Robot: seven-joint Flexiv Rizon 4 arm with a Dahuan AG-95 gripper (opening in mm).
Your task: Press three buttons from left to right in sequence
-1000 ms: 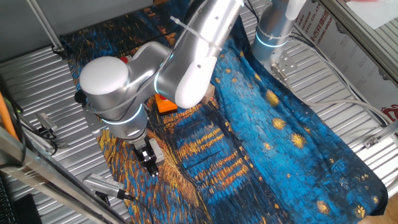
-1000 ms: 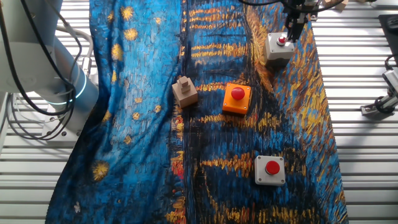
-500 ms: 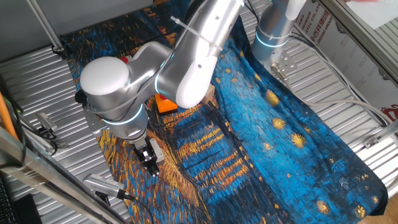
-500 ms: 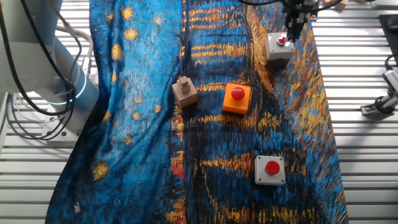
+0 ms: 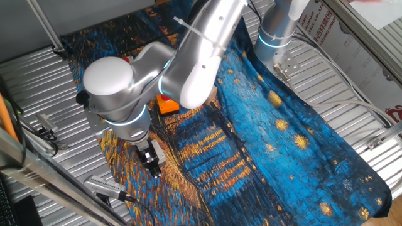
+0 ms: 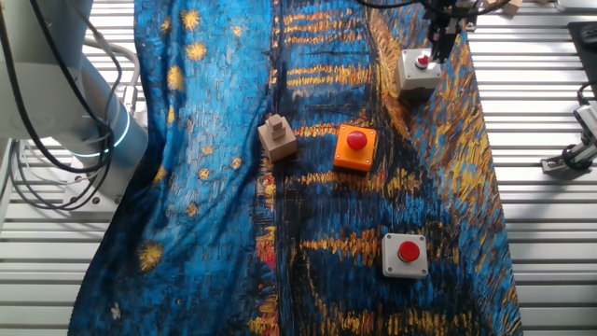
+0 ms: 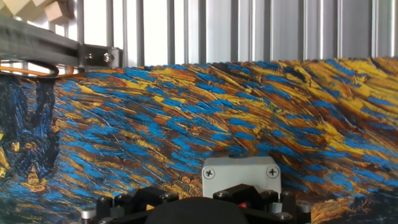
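Three red push-buttons sit on the painted cloth. One on a grey box is at the far right edge, one on an orange box is in the middle, and one on a grey box is near the front. My gripper points down right at the red cap of the far grey box, and I cannot tell whether it touches. In one fixed view the gripper stands beside that grey box. The hand view shows the box top and a sliver of red cap just under the hand.
A tan wooden block stands left of the orange box. Ribbed metal table surrounds the cloth. A metal clamp lies at the right edge, and a metal tool lies near the gripper. The arm's base stands at the left.
The arm's elbow has shifted very slightly. The gripper stays at the far grey box's button, with no visible move.
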